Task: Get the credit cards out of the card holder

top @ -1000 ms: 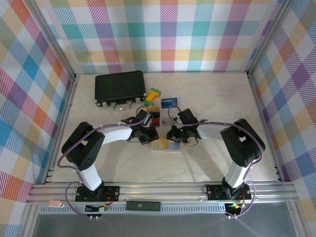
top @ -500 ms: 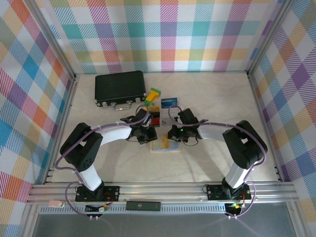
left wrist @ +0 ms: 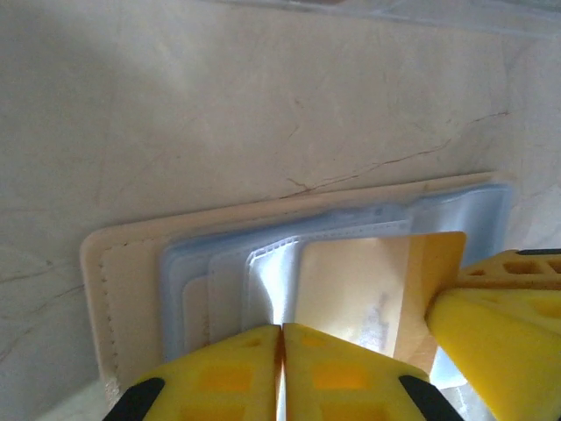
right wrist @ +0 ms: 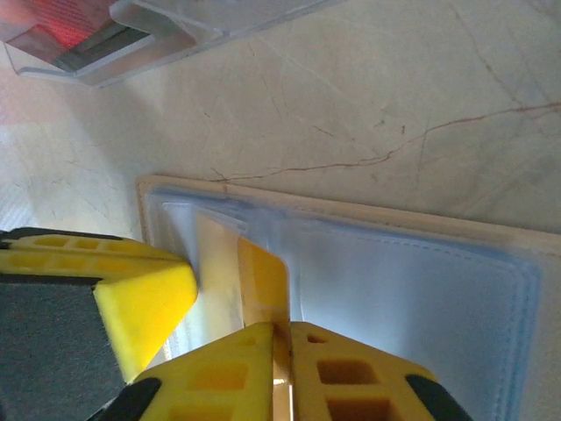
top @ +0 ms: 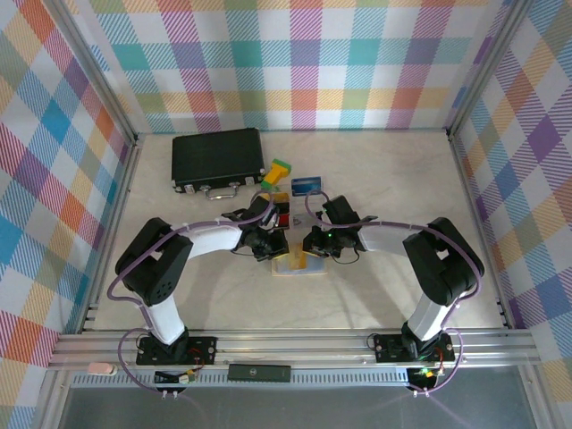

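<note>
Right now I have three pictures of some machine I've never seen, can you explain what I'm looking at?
Two robot arms are bolted to a table. One picture looks down from above; the other two come from cameras on the wrists, so the yellow shapes are claw fingers. On the table lie a black case, a green and yellow block, a blue card and, between the arms, a soft card holder. The left claw is shut on the card holder's plastic pocket; the right claw pinches a yellowish-tan card sticking out of it.
</note>
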Robot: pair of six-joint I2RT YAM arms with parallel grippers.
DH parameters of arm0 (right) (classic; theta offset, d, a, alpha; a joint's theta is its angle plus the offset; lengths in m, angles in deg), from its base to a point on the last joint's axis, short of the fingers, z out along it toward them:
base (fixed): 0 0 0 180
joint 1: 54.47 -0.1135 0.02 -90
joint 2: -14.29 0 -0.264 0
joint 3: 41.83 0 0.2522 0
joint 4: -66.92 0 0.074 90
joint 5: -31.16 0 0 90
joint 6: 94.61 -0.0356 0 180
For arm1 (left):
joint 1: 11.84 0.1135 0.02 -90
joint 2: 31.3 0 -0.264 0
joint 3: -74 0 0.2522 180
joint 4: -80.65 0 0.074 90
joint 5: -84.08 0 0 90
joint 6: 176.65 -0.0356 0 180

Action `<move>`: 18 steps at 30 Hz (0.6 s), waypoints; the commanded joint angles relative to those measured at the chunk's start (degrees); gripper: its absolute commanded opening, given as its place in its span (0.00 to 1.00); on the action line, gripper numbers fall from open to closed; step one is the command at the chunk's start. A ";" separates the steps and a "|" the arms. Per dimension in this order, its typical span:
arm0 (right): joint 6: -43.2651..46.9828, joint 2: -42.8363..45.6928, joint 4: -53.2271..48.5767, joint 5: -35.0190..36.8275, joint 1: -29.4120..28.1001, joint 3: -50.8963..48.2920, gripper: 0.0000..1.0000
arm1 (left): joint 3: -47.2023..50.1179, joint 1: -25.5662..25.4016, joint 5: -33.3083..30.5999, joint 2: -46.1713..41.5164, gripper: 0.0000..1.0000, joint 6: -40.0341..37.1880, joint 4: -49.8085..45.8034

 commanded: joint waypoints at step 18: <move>0.80 -2.82 -0.20 -2.83 0.13 0.62 0.12 | -0.26 -0.44 -4.61 2.72 0.08 -1.03 -6.75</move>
